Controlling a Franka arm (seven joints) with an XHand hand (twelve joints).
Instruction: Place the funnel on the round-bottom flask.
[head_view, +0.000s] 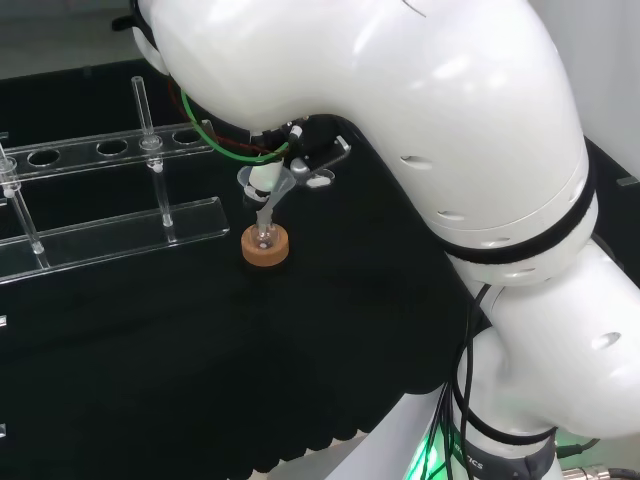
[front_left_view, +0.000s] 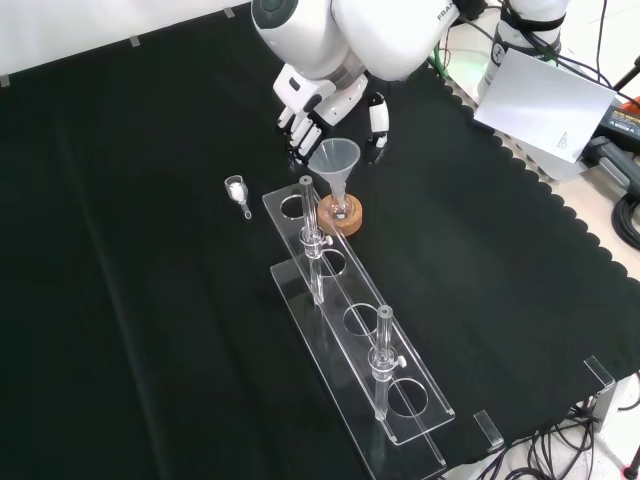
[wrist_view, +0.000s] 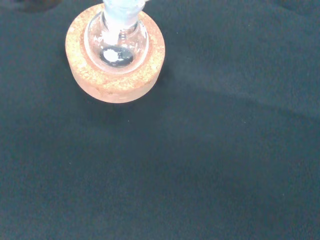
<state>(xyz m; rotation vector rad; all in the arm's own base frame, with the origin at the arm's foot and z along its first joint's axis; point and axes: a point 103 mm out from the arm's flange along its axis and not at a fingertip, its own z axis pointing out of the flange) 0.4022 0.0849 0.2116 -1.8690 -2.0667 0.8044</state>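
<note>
A clear funnel (front_left_view: 334, 160) stands with its stem in the neck of a small round-bottom flask (front_left_view: 340, 208), leaning a little in the head view (head_view: 263, 188). The flask (head_view: 264, 237) rests in a cork ring (front_left_view: 343, 219) (head_view: 266, 250). In the wrist view the flask (wrist_view: 116, 42) holds a bit of white powder, and the funnel stem (wrist_view: 120, 9) enters it. My hand (front_left_view: 318, 100) hangs just behind the funnel's cone with fingers (front_left_view: 298, 128) and thumb (front_left_view: 378, 120) straight, spread to either side. I cannot tell whether a fingertip touches the rim.
A clear rack (front_left_view: 355, 330) with upright tubes (front_left_view: 310, 240) runs from beside the cork ring toward the front edge; it lies left of the flask in the head view (head_view: 110, 235). A small scoop with white powder (front_left_view: 238, 190) lies on the cloth. A grey box (front_left_view: 550, 110) sits off the cloth.
</note>
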